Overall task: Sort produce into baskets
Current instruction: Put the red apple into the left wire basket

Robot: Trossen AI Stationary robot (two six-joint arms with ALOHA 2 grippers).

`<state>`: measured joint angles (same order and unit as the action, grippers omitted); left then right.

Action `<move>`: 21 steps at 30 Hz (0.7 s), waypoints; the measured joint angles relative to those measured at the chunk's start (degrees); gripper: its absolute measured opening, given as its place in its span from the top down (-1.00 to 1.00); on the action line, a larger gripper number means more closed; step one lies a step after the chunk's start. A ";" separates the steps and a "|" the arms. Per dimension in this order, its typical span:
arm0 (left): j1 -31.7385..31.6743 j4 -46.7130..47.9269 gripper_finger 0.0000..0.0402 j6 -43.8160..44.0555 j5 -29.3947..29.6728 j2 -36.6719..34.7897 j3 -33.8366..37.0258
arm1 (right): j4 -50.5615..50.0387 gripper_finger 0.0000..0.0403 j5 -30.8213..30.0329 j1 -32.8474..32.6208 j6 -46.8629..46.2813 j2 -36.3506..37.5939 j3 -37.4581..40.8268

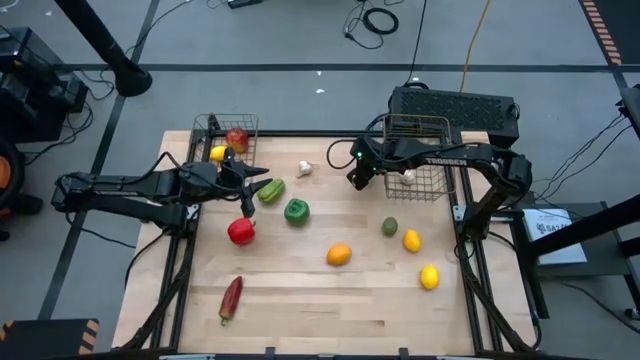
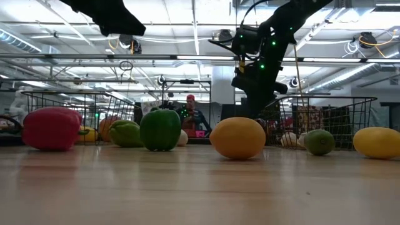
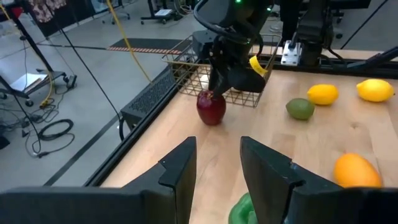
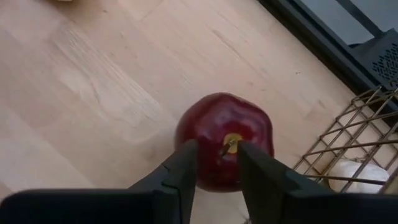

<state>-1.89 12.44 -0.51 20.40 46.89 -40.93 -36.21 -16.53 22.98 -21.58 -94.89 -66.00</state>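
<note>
A dark red apple (image 4: 217,118) sits on the table by the near-left corner of the right basket (image 1: 441,188). My right gripper (image 4: 217,149) is over the apple's top, its fingers a little apart with the stem (image 4: 231,143) between them. My left gripper (image 1: 252,178) hovers open with nothing in it above a green pepper (image 1: 270,190), near the left basket (image 1: 211,124). That basket holds a red apple (image 1: 237,138) and a lemon (image 1: 218,153). A garlic (image 1: 407,177) lies in the right basket. My right gripper comes at the apple's top (image 3: 211,94) slanting down from above, one fingertip on each side of the stem. A gap shows between the left finger (image 4: 186,165) and the stem. Whether the fingertips touch the apple I cannot tell. The apple stands on the table.
Loose on the table are another garlic (image 1: 305,168), a second green pepper (image 1: 296,211), a red pepper (image 1: 241,232), an orange (image 1: 339,255), a lime (image 1: 389,227), two lemons (image 1: 411,240) (image 1: 429,277) and a red chili (image 1: 231,297).
</note>
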 joint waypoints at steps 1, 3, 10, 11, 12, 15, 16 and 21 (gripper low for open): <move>0.00 0.18 0.34 -0.09 0.00 0.00 0.00 | 0.00 0.52 0.04 0.00 0.04 0.00 0.00; 0.00 0.71 0.34 -0.03 -0.02 0.00 0.00 | -0.02 0.59 0.06 0.00 0.19 0.00 0.00; 0.00 1.55 0.34 0.15 -0.22 0.00 -0.02 | -1.23 0.81 0.19 0.00 0.81 0.00 0.00; 0.00 2.01 0.34 0.17 -0.22 0.00 -0.02 | -1.29 0.83 0.19 0.00 1.07 0.00 0.00; -0.01 2.33 0.34 0.17 -0.22 0.00 -0.02 | -1.45 0.86 0.19 0.00 1.19 0.00 0.00; -0.01 2.35 0.34 0.59 -0.22 0.00 -0.02 | -1.70 0.94 0.16 0.00 2.04 0.00 0.00; -0.01 2.34 0.34 1.14 -0.23 -0.01 -0.02 | -1.70 0.97 0.15 0.00 2.31 0.00 0.00; 0.00 2.34 0.34 1.55 -0.24 0.00 -0.02 | -1.67 0.98 0.11 0.00 2.75 0.00 0.00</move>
<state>-1.89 14.79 1.04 20.16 46.89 -40.95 -37.87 -16.42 22.98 -18.82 -94.89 -66.00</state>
